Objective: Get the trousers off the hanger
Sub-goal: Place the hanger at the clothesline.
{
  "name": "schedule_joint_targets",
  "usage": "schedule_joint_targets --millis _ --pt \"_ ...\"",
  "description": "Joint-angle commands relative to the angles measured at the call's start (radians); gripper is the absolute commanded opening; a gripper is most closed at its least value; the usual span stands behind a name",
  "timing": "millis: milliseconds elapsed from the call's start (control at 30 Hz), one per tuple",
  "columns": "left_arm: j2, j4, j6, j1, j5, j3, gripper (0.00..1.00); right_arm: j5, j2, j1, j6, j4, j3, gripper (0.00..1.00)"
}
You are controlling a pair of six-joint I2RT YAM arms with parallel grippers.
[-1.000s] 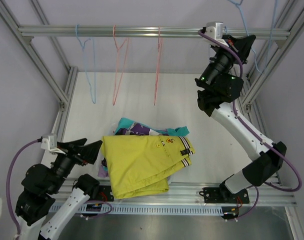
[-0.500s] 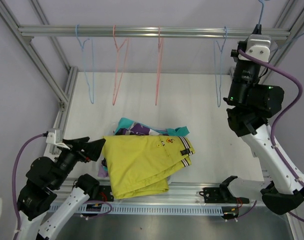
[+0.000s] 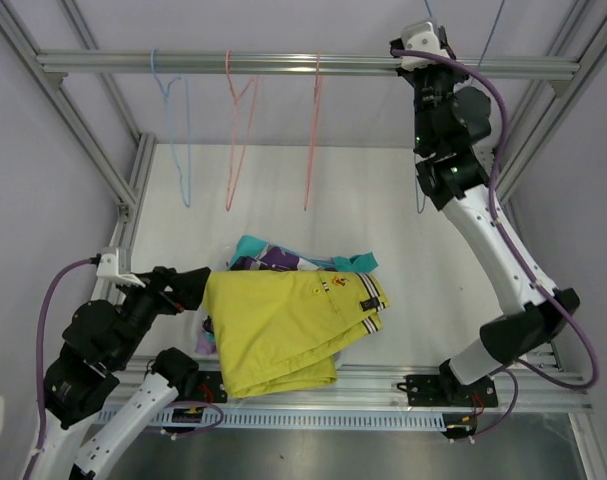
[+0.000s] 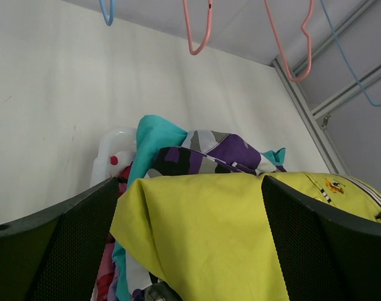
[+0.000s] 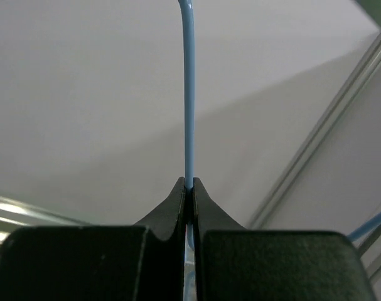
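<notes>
Right arm relocated from the frame's side to the rail; right claw [image 5: 189,188] clamped on the blue hanger wire [image 5: 189,94], which rises straight above it, probably to move the emptied hanger. Left claw [image 4: 187,188] spread apart; mustard trousers [image 4: 215,232] lie beyond its fingers, topping the camouflage pair [image 4: 218,153] and teal pair [image 4: 154,135] heaped just ahead on the bench [image 4: 46,94].

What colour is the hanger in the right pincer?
The thin wire hanger is light blue; right wrist view.

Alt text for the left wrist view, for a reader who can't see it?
Yellow trousers top a heap of folded clothes on a white table, framed by the left gripper's open jaws. Pink and blue hangers hang empty above.
</notes>
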Motion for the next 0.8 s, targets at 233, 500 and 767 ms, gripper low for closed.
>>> schedule_joint_targets --millis 233,500,767 --pt "0.113 0.144 0.101 0.006 -0.024 -0.006 0.99 0.257 0.107 -0.289 -0.099 -0.02 0.034 0.0" --pt "0.15 0.193 0.109 0.006 0.035 -0.006 0.99 0.26 -0.091 -0.381 -0.007 0.004 -0.169 0.0" --pt "0.141 0.191 0.098 0.006 0.056 -0.011 0.99 0.385 -0.171 -0.325 -0.018 -0.067 -0.151 0.0"
